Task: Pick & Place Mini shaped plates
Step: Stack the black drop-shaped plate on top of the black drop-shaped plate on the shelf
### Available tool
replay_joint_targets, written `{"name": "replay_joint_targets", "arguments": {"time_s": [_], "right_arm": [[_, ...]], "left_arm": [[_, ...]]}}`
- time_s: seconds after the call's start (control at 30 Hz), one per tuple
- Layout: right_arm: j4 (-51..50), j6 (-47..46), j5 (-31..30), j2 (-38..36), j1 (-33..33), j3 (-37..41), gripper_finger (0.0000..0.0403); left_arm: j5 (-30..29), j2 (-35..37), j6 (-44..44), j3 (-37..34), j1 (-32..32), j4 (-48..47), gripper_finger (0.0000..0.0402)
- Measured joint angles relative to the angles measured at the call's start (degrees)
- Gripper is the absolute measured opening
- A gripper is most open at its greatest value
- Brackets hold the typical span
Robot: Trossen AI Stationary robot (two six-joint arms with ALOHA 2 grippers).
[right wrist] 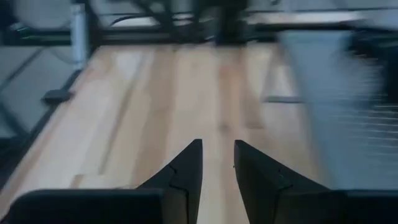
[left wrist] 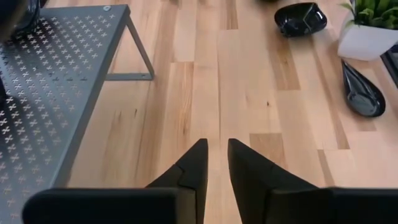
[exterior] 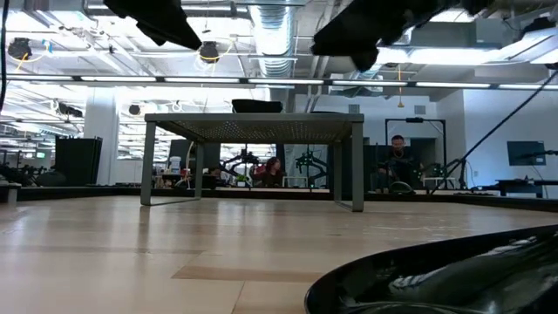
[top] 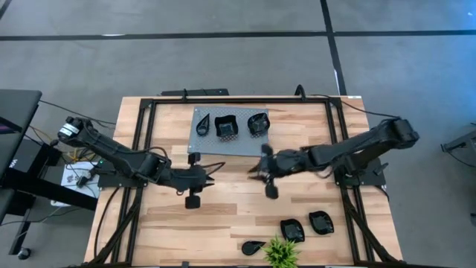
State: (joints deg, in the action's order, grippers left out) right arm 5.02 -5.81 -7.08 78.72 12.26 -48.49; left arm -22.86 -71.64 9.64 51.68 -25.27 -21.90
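So you have six plates in sight, in two groups of three. Three sit on the grey stand (top: 223,134) at the far middle of the table (top: 230,223): a teardrop plate (top: 203,126) on the left, a squarish plate (top: 225,127) in the middle and a rounded plate (top: 258,123) on the right. Three more lie on the bare wood at the near right: a leaf plate (top: 252,247), a near plate (top: 292,230) and a right plate (top: 320,221), well apart from both arms.

One small green plant (top: 280,253) in a white pot stands at the near edge, just beside the leaf plate and near the near plate, so it crowds that group.

Your left gripper (top: 210,174) hangs over the bare wood just near of the stand's left near corner. In its wrist view the fingers (left wrist: 193,171) stand slightly apart with nothing between them, and the stand's leg and edge lie close to it.

Your right gripper (top: 257,168) hangs over the wood just near of the stand's right near corner, fingers (right wrist: 186,171) a little apart and empty. The two grippers face each other across a short gap.

Black frame rails run along the table's left, right and far sides. In the low view one plate's rim fills the near right corner, and two people sit in the room behind the stand.
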Motion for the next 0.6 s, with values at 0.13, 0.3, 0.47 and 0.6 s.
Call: {"name": "replay_joint_targets", "arguments": {"time_s": [0.13,0.3,0.47,0.6], "right_arm": [[1.4,-1.7,5.6,8.2,3.0,-3.6,0.0087],[-5.8,-9.5,5.9,17.1,8.0,-13.1,0.0087],[-16.8,-16.2,5.8,25.2,12.5,-24.3,0.0087],[-25.6,-22.8,6.0,31.3,15.5,-31.3,0.0087]], "left_arm": [[-0.2,0.0,0.0,0.0,-0.3,-0.5,0.0071],[-0.2,0.0,-0.7,0.0,0.7,-0.6,0.0076],[-0.2,0.0,-0.8,0.0,1.9,-0.7,0.0077],[-0.2,0.0,-0.8,0.0,2.3,-0.8,0.0077]]}}
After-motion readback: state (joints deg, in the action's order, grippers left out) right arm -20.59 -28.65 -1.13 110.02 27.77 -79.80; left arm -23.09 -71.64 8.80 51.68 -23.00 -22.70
